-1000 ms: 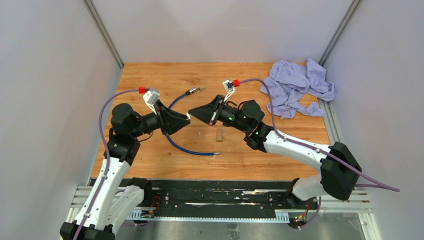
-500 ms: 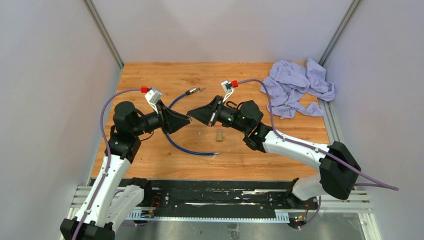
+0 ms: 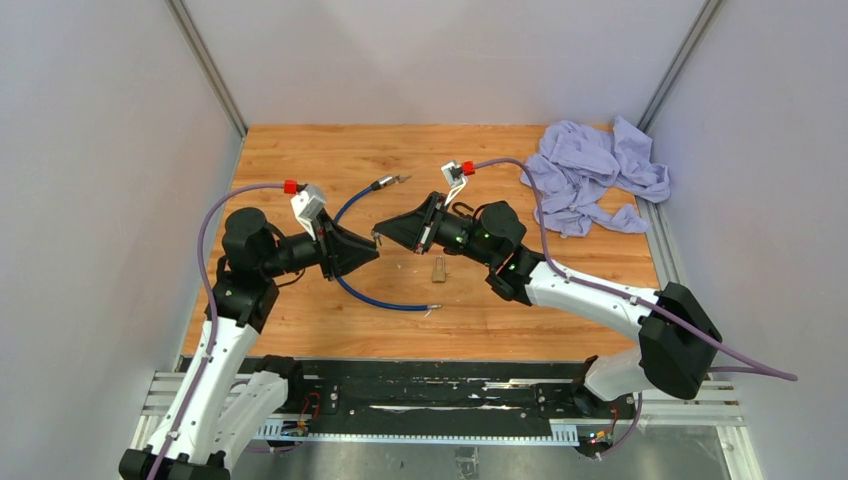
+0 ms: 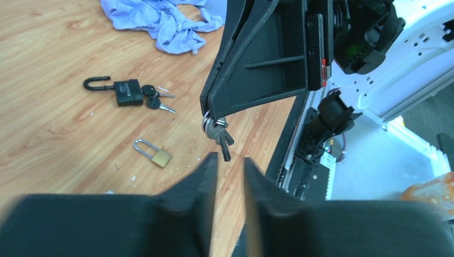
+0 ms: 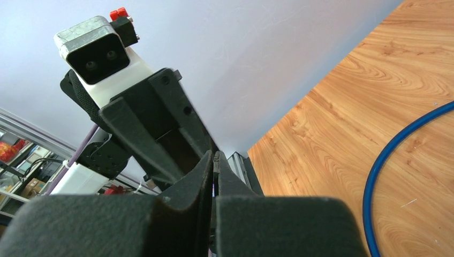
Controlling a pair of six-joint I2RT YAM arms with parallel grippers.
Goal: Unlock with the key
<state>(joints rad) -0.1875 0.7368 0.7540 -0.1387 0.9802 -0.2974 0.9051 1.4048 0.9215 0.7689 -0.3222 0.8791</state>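
Right claw (image 4: 210, 112) clamps the key bunch (image 4: 218, 134); left claw (image 4: 230, 163), fingers (image 4: 206, 176) slightly apart, sits just under its hanging tip, apparently not touching it.

No legible text, brand or number anywhere; marking on black padlock (image 4: 127, 92) too blurred to read.

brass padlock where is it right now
Top view: the brass padlock lies on the table, just nearer the bases than the right gripper, right of the blue cable.
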